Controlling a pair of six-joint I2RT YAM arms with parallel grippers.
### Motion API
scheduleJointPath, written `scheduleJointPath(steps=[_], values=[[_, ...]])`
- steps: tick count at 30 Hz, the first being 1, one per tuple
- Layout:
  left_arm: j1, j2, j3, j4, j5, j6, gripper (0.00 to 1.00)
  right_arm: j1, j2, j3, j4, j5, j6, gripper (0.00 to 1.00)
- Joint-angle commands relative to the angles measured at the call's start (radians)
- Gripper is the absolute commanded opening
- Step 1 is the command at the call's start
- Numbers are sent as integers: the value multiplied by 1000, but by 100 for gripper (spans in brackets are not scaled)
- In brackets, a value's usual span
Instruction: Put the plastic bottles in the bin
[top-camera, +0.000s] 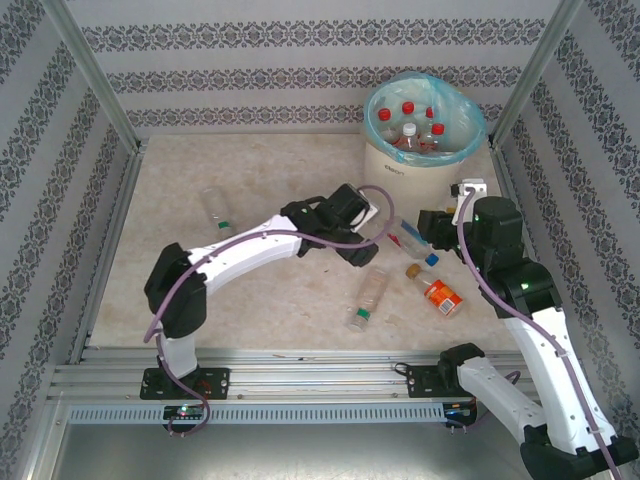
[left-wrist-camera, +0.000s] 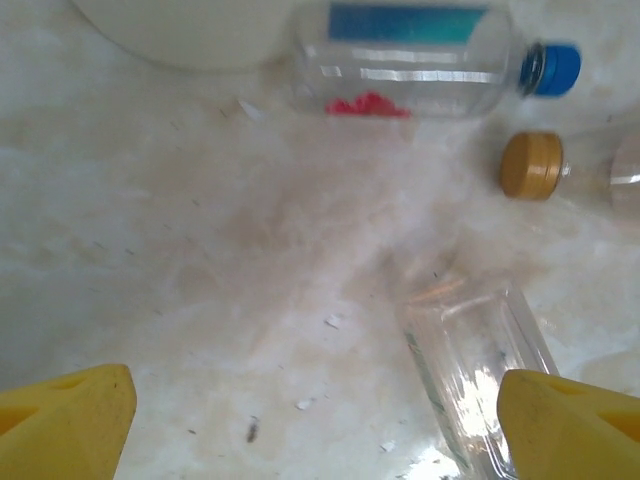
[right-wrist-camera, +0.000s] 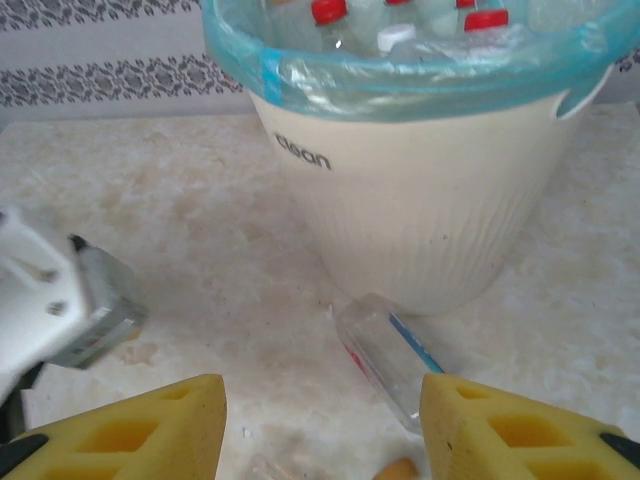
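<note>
Though untouched, bottle (right-wrist-camera: 385, 360) ahead of right jaws

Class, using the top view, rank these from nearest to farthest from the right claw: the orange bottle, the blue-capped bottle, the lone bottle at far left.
1. Blue-capped bottle, right beside the right claw.
2. Orange bottle, nearer the arm bases.
3. Lone bottle, far left.

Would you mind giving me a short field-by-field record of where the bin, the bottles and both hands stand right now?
bin: far right, holds several bottles
loose on table: blue-capped bottle, orange bottle, middle clear bottle, left clear bottle
left hand: open, empty, over the table
right hand: open, empty, facing the bin
</note>
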Motion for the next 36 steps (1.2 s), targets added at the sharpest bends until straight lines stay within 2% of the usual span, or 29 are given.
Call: scheduleJointPath(steps=[1,7,14,19,24,31,36], values=[[-48,65,59,-123,44,-67,94,6,-19,26,-78,36,8,54],[-96,190,152,-222,37,-87,95,5,-20,26,-79,46,15,56],[-109,277,197,-238,79,-106,93,6,-5,39,-62,44,20,56],[-109,322,194,-182,140,-144,86,7,-8,37,-49,32,33,56],[-109,359,205,-157,151,-156,83,7,-14,36,-48,24,47,57],[-109,393,198,-144,182,-172,86,8,-42,6,-23,18,50,56],[-109,394,183,-133,188,-178,83,8,-39,-1,-4,7,66,56]])
